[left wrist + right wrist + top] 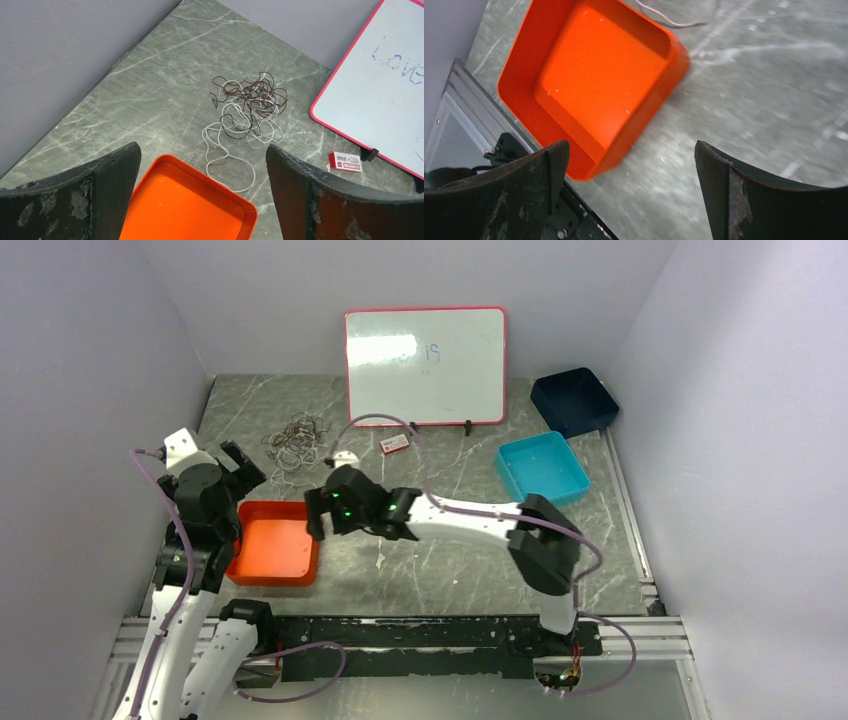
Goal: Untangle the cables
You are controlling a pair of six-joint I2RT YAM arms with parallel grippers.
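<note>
The cables (297, 440) lie in one loose tangle of thin black and white loops on the marble table, at the back left. In the left wrist view the cables (248, 105) spread beyond the orange tray's (200, 172) far corner, and one white loop trails toward it. My left gripper (240, 465) hovers open over the tray's back left corner, short of the tangle, with nothing between its fingers (202, 147). My right gripper (315, 515) is open too, at the tray's right edge (318, 540). Its wrist view shows the tilted tray (674, 50), bare table between the fingers (631, 144) and a white cable end (664, 19).
A whiteboard (425, 365) leans on the back wall, with a small red and white box (396, 443) in front of it. A teal bin (542, 468) and a dark blue bin (574, 400) sit at the right. Walls close in on three sides.
</note>
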